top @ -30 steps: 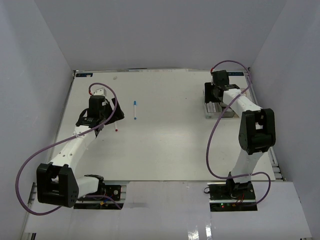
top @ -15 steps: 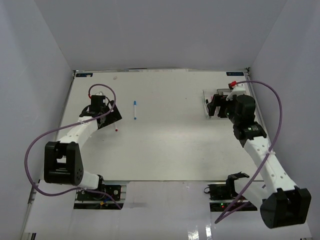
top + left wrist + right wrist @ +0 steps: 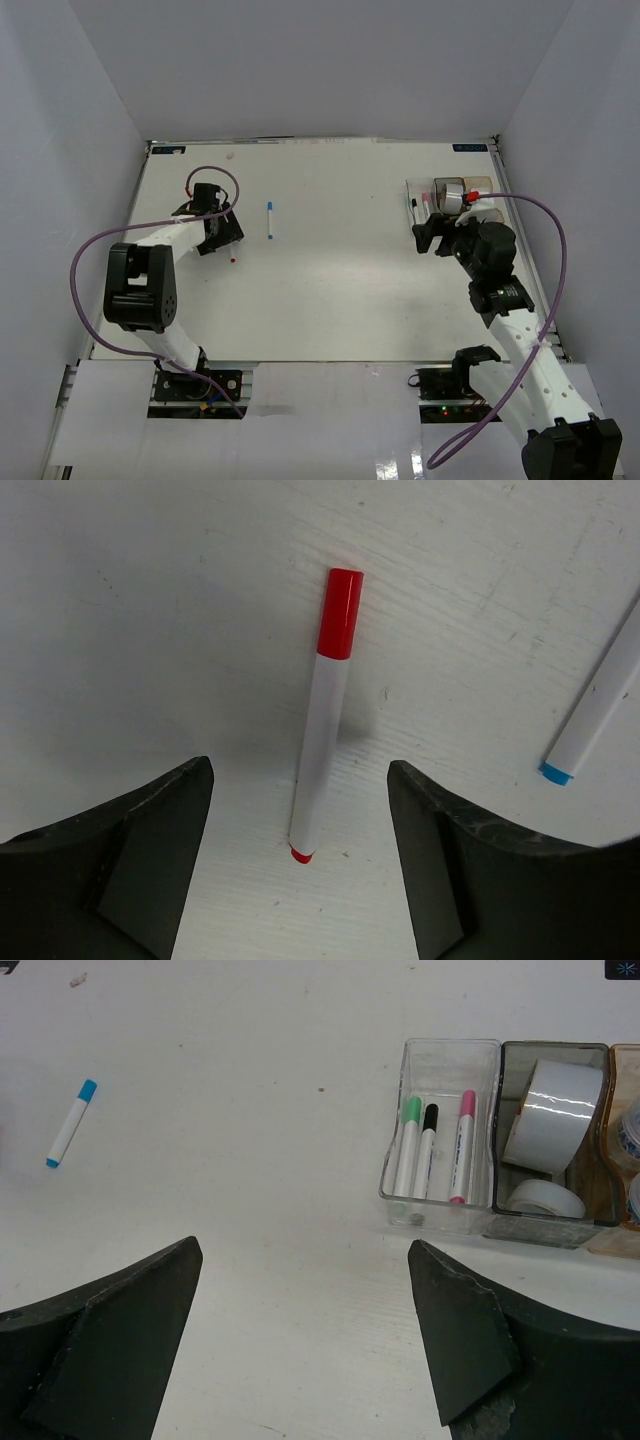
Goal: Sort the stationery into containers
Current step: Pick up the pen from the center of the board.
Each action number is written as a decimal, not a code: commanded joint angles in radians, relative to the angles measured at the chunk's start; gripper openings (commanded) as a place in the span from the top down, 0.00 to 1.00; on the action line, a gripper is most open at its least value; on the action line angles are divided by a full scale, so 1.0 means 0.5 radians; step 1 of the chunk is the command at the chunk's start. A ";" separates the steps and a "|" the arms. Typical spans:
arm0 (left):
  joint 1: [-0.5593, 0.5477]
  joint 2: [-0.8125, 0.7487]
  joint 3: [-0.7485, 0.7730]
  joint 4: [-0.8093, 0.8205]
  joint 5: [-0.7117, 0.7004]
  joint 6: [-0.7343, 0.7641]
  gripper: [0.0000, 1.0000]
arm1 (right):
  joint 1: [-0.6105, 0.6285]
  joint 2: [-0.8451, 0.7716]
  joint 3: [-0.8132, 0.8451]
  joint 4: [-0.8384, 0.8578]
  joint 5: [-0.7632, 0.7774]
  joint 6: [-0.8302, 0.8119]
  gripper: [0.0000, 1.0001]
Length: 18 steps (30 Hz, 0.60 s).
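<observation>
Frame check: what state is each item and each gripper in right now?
red-capped marker: capped, flat on the table, ungripped
blue-capped marker: capped, flat on the table
clear bin: holds green-capped marker, black-capped marker, pink-capped marker
grey bin: holds two tape rolls
left gripper: open, straddling the red-capped marker
right gripper: open, empty

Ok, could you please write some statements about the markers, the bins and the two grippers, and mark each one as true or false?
1. In the left wrist view, the red-capped marker lies on the table, seen between the fingers of the open left gripper. True.
2. The clear bin holds two markers. False: it holds three, with green, black and pink caps.
3. The right gripper holds the blue-capped marker. False: it is open and empty, and that marker lies on the table.
4. The grey bin holds two tape rolls. True.
</observation>
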 commanded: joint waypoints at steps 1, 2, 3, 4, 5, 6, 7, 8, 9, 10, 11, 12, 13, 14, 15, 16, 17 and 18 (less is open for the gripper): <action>0.013 -0.025 0.059 -0.011 -0.067 0.001 0.19 | -0.003 -0.016 -0.012 0.128 -0.032 0.021 0.10; 0.013 -0.013 0.059 -0.011 -0.070 -0.005 0.23 | 0.000 -0.016 -0.015 0.131 -0.032 0.021 0.10; 0.016 -0.003 0.059 -0.008 -0.064 -0.005 0.25 | 0.000 -0.013 -0.015 0.128 -0.032 0.021 0.10; 0.013 0.009 0.059 -0.008 -0.055 -0.005 0.29 | 0.000 -0.004 -0.015 0.128 -0.035 0.024 0.10; 0.009 0.030 0.062 -0.008 -0.049 -0.008 0.31 | 0.000 0.002 -0.015 0.128 -0.041 0.021 0.10; 0.003 0.039 0.062 -0.011 -0.036 -0.005 0.33 | 0.000 0.005 -0.018 0.128 -0.041 0.021 0.10; -0.003 0.046 0.062 -0.011 -0.039 -0.005 0.37 | 0.000 0.011 -0.018 0.128 -0.041 0.021 0.10; -0.018 0.052 0.062 -0.011 -0.045 -0.002 0.39 | 0.000 0.008 -0.021 0.131 -0.041 0.021 0.10; -0.024 0.061 0.062 -0.011 -0.054 0.004 0.40 | 0.000 0.011 -0.024 0.131 -0.041 0.021 0.10; -0.030 0.064 0.059 -0.008 -0.076 0.010 0.41 | 0.000 0.017 -0.024 0.134 -0.044 0.021 0.10; -0.030 0.070 0.062 -0.011 -0.082 0.016 0.42 | 0.000 0.018 -0.024 0.134 -0.047 0.021 0.10; -0.030 0.085 0.065 -0.014 -0.100 0.022 0.43 | 0.000 0.018 -0.024 0.134 -0.050 0.018 0.10; -0.030 0.095 0.068 -0.020 -0.128 0.028 0.43 | 0.000 0.021 -0.027 0.134 -0.050 0.018 0.10; -0.030 0.101 0.072 -0.020 -0.128 0.031 0.44 | 0.000 0.021 -0.027 0.137 -0.047 0.018 0.10; -0.030 0.113 0.072 -0.020 -0.128 0.032 0.46 | 0.000 0.024 -0.033 0.140 -0.047 0.018 0.10; -0.033 0.122 0.072 -0.020 -0.131 0.035 0.46 | 0.000 0.024 -0.033 0.140 -0.047 0.018 0.10; -0.043 0.132 0.075 -0.023 -0.137 0.047 0.47 | 0.000 0.024 -0.033 0.140 -0.047 0.018 0.10; -0.046 0.150 0.078 -0.029 -0.137 0.053 0.47 | 0.000 0.027 -0.033 0.140 -0.050 0.018 0.10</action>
